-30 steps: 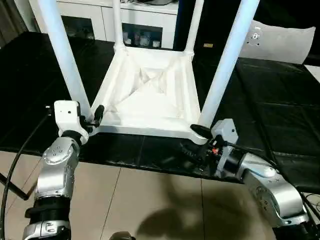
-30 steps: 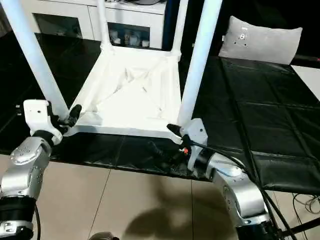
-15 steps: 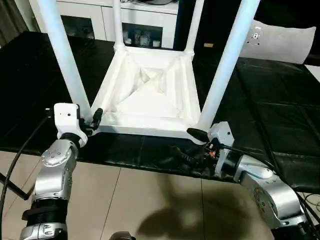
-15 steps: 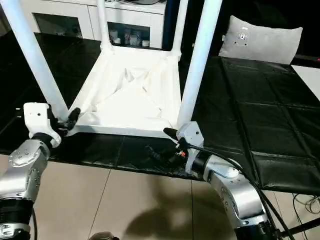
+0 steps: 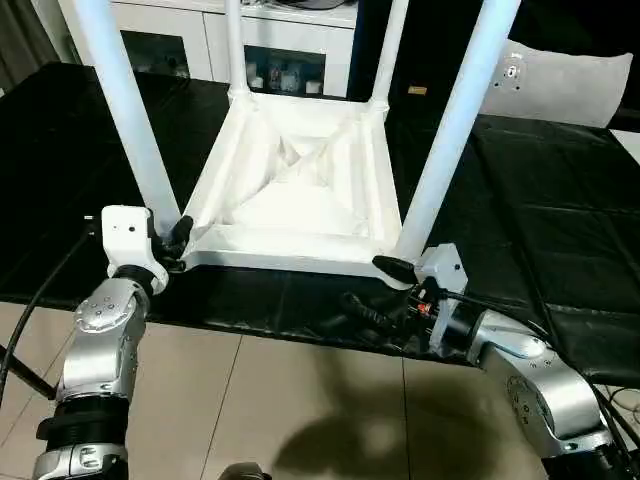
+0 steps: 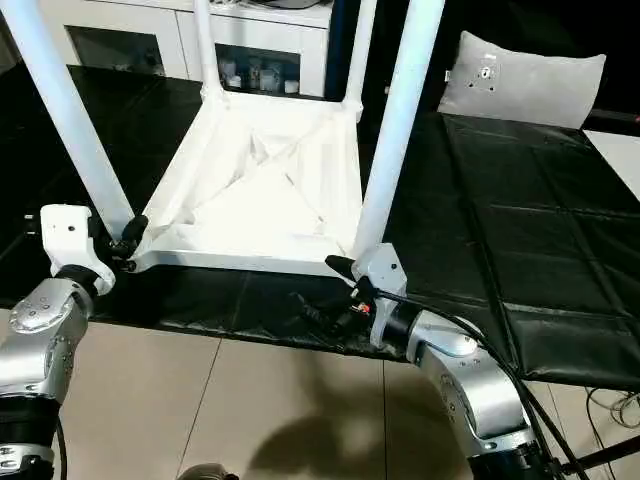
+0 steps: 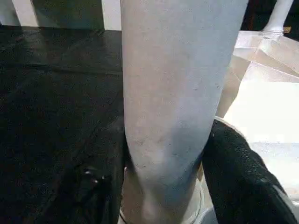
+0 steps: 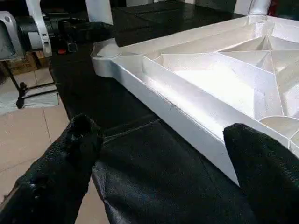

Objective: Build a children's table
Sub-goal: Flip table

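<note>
One children's table point(image 5: 300, 200) upside down, four legs up; left gripper point(image 5: 172, 240) grasps one near leg point(image 7: 177, 93). Right gripper point(image 8: 163, 154) released, fingers spread.

The small all-white plastic children's table point(image 5: 300, 190) lies upside down on the black padded work surface point(image 5: 540, 200), its four legs pointing up. The left gripper point(image 5: 172, 243) sits at the near left corner socket, the right gripper point(image 5: 375, 285) at the near right corner. Behind the table stands a white glass-door cabinet point(image 5: 280, 45); a flat white panel point(image 5: 570, 85) lies far right.
</note>
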{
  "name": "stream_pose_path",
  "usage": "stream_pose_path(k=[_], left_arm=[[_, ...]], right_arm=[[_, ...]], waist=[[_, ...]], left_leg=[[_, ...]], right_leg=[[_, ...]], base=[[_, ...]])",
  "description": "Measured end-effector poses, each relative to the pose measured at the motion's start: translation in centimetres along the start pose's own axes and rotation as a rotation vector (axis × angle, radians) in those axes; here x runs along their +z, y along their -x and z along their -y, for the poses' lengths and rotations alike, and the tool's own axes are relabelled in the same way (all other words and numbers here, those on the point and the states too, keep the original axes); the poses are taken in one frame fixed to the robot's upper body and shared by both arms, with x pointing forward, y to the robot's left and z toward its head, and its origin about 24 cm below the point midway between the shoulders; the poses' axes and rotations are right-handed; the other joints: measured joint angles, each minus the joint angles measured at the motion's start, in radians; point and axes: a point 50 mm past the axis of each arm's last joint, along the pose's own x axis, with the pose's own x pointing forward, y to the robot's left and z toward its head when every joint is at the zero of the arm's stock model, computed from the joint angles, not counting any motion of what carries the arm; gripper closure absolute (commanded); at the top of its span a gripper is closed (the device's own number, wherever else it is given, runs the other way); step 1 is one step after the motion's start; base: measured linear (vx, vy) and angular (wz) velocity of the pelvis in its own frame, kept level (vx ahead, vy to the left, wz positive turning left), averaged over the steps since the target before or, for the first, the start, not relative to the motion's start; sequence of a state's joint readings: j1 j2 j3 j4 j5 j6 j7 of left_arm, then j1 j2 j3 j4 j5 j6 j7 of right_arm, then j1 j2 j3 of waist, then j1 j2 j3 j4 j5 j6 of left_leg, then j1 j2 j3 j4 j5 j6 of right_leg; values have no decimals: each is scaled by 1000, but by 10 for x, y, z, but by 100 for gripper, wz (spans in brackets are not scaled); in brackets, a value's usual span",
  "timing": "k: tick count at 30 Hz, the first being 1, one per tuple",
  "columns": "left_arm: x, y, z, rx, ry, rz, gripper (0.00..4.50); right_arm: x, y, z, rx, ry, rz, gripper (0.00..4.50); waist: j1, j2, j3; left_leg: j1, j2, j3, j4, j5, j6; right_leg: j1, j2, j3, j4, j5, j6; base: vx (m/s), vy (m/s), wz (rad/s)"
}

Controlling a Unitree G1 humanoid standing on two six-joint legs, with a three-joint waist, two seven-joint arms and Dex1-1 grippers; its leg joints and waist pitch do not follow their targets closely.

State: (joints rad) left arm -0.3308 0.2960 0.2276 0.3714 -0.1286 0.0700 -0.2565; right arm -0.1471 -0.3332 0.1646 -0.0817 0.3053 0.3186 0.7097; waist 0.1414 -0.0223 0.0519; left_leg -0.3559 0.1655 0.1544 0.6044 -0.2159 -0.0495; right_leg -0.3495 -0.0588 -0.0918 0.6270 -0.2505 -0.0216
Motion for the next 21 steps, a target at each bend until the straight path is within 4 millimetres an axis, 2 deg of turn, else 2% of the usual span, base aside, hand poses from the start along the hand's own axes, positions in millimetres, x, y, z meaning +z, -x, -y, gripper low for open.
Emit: stream_pose_path(k=[5,13,17,21], left_arm=[[0,0,1,-1,11,-1,246],[3,-2,18,10,198,-28,247],[4,1,39,23,389,-49,247],[4,2,56,-19,606,-66,246]], right_arm=[[-2,0,1,-5,-2,-6,0],[-7,-3,2,-39,-15,-20,0],[-10,-9,0,-83,-59,-7,0],[-10,-12,8,-159,-95,15,0]], waist=[[1,0,0],[3,3,1],[3,8,1],[3,8,1]], left_leg=[[0,0,0,0,0,0],[0,0,1,0,1,0],[-1,0,2,-2,2,2],[0,0,3,-3,4,3]], right_leg=[[0,0,0,0,0,0],[0,0,0,0,0,0],[-2,-1,0,0,0,0],[-2,-1,0,0,-1,0]], base=[[0,0,0],[0,0,0],[0,0,0],[0,0,0]])
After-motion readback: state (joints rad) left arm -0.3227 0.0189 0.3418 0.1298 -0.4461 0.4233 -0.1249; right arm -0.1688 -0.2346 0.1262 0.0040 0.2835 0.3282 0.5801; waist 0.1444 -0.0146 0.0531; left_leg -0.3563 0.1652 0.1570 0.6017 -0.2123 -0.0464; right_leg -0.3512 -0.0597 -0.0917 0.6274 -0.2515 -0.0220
